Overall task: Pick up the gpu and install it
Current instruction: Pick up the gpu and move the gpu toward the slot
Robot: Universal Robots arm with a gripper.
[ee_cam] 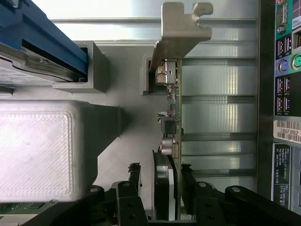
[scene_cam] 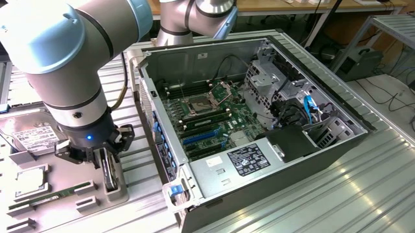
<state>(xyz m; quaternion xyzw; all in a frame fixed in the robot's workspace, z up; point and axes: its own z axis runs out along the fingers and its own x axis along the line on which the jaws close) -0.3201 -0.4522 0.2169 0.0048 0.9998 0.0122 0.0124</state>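
Nearest me, a grey holder tray [scene_cam: 61, 216] sits on the ribbed metal tabletop [scene_cam: 363, 194], at the exterior view's left. Its closest pair of pockets is empty: a long green memory stick [scene_cam: 48, 196] lies in the pair just behind, a square processor chip [scene_cam: 29, 178] sits just behind it, and a silver hard drive [scene_cam: 29, 136] with a white label lies beyond that.

At the tray's edge nearest the computer, the gpu [scene_cam: 112, 177] [ee_cam: 173, 122] stands on edge in a slotted grey stand [scene_cam: 120, 194]. The arm comes straight down over it, and the pincer [scene_cam: 107, 167] [ee_cam: 161, 172] straddles the card with its jaws spread. One finger [ee_cam: 135, 176] stands on the side with the black fan [ee_cam: 162, 183], with a strip of grey showing between them. The other finger is close against the green board's back. From the wrist view the card's silver bracket [ee_cam: 181, 33] sticks out at the end away from the pincer.

Beside the tray, the computer case [scene_cam: 194, 58] lies on its side with the panel off. Inside it, the green motherboard [scene_cam: 214, 126] covers the floor, with the processor socket [scene_cam: 198, 104] towards the far end. A labelled power supply [scene_cam: 243, 160] fills the near corner. A metal drive cage [scene_cam: 266, 82] lines the wall at the exterior view's right, and a blue cable [scene_cam: 310, 108] loops next to it.

Past the case, a wooden desk [scene_cam: 292, 6] runs along the back of the room.
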